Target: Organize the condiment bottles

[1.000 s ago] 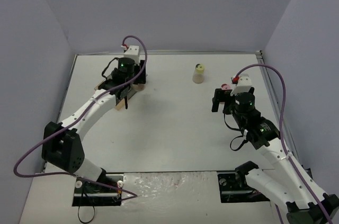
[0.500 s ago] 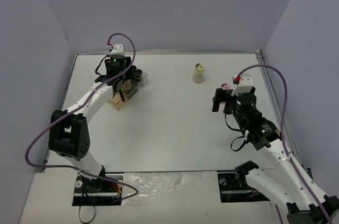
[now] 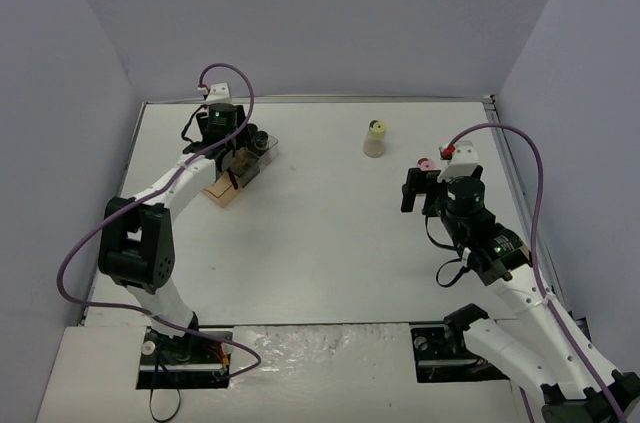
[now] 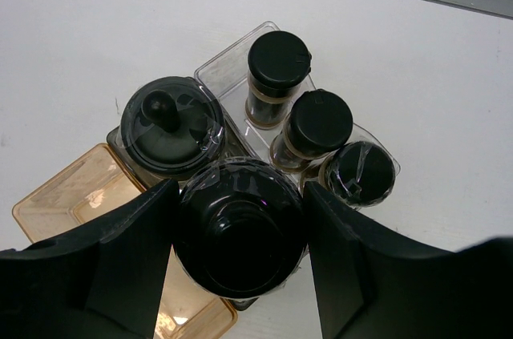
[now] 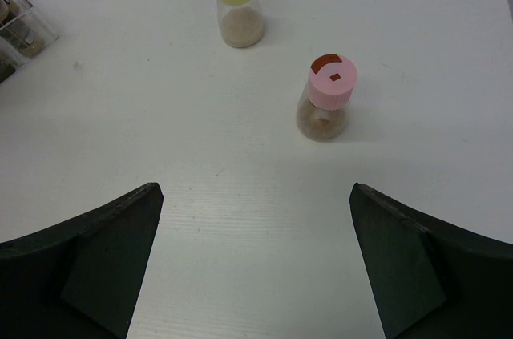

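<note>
No word, brand or number is readable. The pink-capped jar [image 5: 327,102] and yellow-capped jar [image 5: 237,4] show only small cap marks.

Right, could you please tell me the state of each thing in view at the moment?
left claw: closed on round black-capped clear jar over stepped clear-and-amber plastic tray
right claw: open, empty
second round black-capped jar: upright in tray
three slim black-capped jars: upright, in a row in tray
yellow-green-capped jar: upright on white table
pink-capped jar: upright on table
</note>
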